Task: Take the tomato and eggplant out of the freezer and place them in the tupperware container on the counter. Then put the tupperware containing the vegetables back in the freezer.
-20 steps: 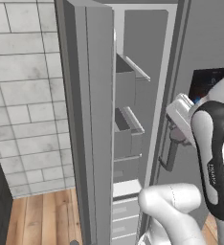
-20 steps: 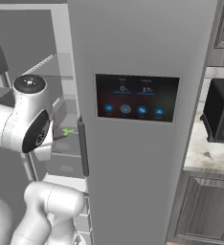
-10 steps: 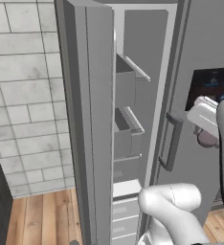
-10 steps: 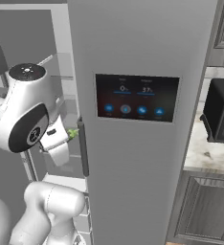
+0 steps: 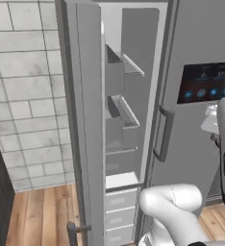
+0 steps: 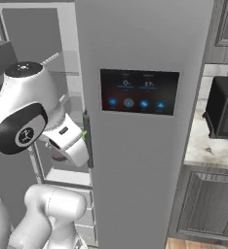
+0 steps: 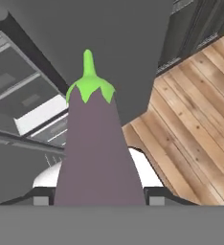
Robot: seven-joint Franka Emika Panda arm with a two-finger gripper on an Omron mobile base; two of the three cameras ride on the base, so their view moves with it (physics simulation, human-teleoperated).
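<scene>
Now gripper [image 7: 98, 198] clamped on eggplant [image 7: 97, 153], green stem pointing away from the fingers; freezer [image 7: 47, 62] shelves beyond it, wood floor [image 7: 195, 119] to one side

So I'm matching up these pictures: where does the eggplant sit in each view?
Left base view: I can't make it out.
Right base view: a green stem tip of the eggplant beside the freezer's door handle.
Hand view: centre, stem up, in the gripper.
Shared landmark: the freezer.

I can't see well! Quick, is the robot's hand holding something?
Gripper: shut on the eggplant, stem pointing away from the hand.
</scene>
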